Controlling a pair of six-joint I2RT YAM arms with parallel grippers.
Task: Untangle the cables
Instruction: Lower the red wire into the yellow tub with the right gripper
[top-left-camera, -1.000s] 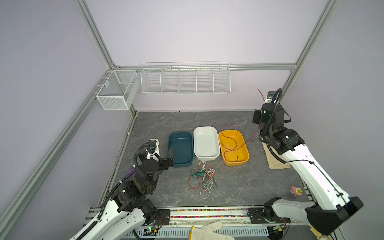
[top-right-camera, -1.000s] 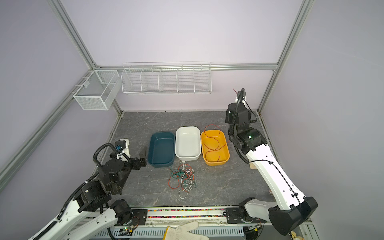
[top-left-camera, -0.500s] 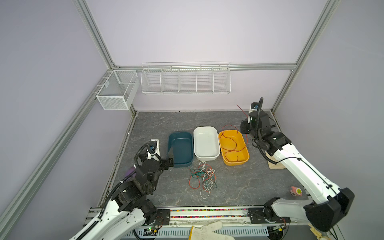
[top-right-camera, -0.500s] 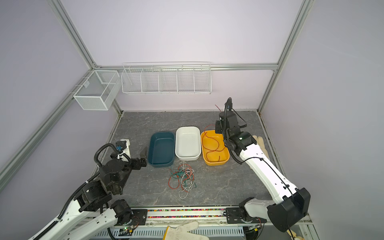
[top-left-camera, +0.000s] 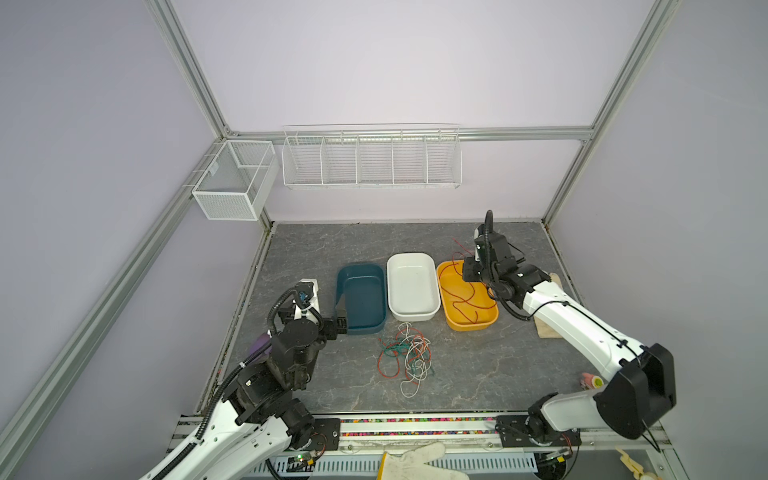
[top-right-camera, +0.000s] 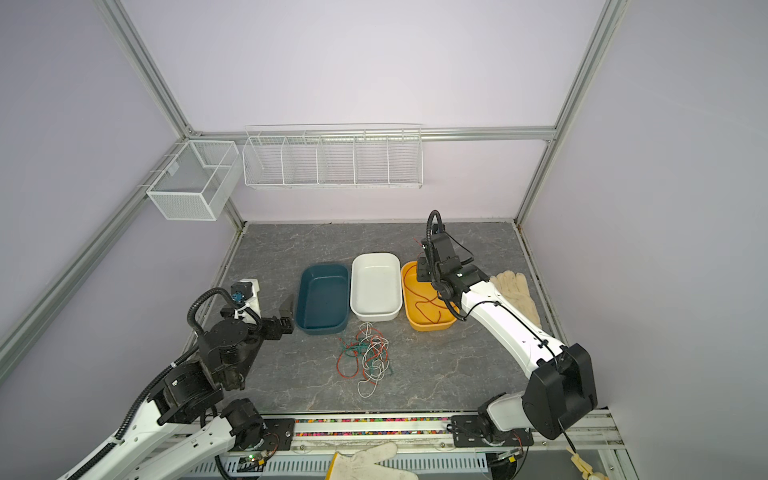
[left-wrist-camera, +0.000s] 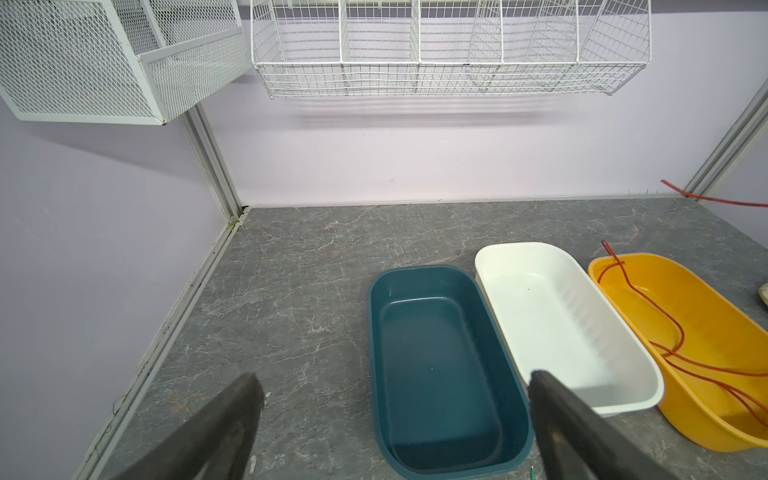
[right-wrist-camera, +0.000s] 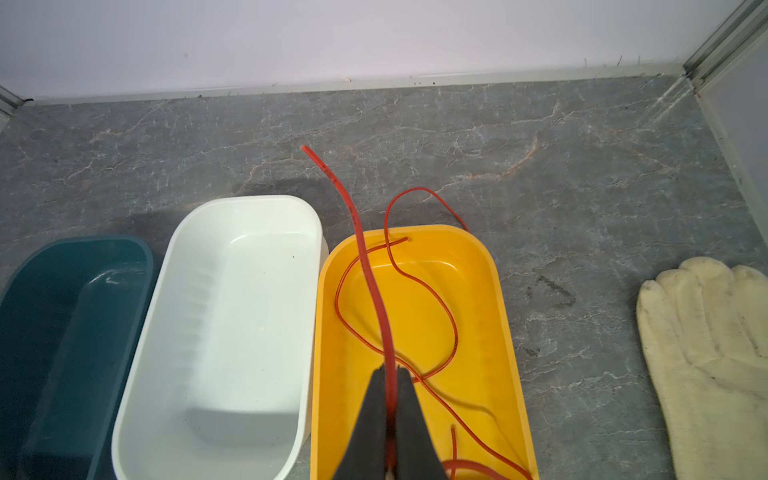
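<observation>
Right end effector (right-wrist-camera: 390, 374) reached yellow tray (right-wrist-camera: 478, 374) — pinching red cable (right-wrist-camera: 374, 291); left end effector (left-wrist-camera: 392, 376) agape.

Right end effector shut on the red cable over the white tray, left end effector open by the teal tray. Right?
One thing is off: the right end effector holds the red cable over the yellow tray, not the white one, as the right wrist view shows. The left end effector is open by the teal tray, as stated.
</observation>
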